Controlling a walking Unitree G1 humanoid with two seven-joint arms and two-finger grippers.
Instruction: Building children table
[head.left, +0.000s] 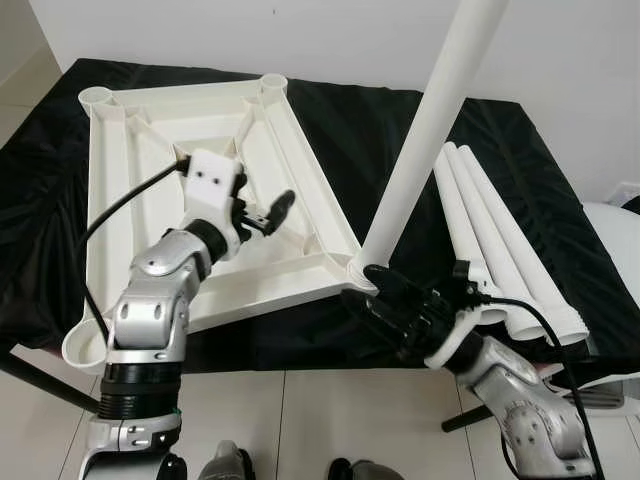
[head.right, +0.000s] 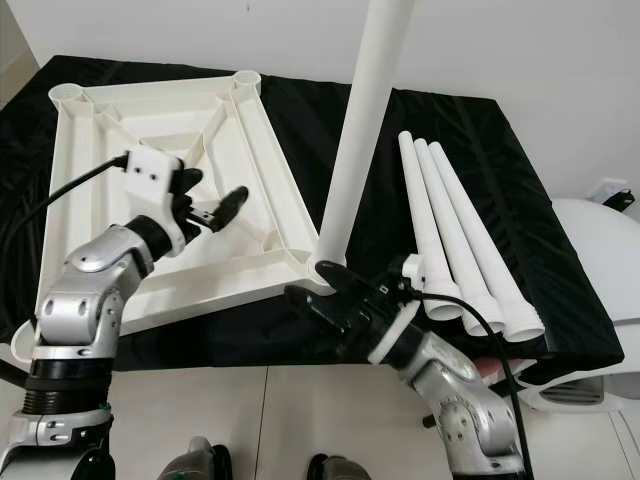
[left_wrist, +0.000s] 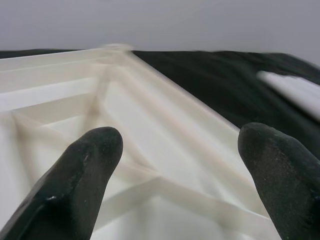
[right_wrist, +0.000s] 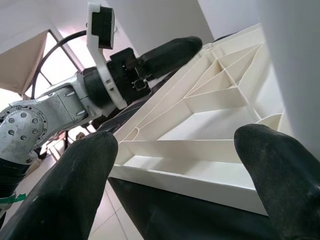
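The white tabletop (head.left: 150, 190) lay upside down on the black cloth (head.left: 400, 130), one leg (head.left: 425, 130) standing up in its near corner socket. Right gripper (head.left: 385, 300) sat just below that socket, jaws apart. Left gripper (head.left: 270, 213) hovered over the tabletop's ribs, jaws apart too. Three spare legs (head.left: 500, 240) lay beyond the right gripper.

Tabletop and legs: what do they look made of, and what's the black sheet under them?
Tabletop: seemingly moulded white plastic, matte, with cast ribs and corner sockets. Upright leg and the three spare legs: smooth white tubes, probably the same plastic. Sheet: black fabric, judging by its wrinkles and drape.
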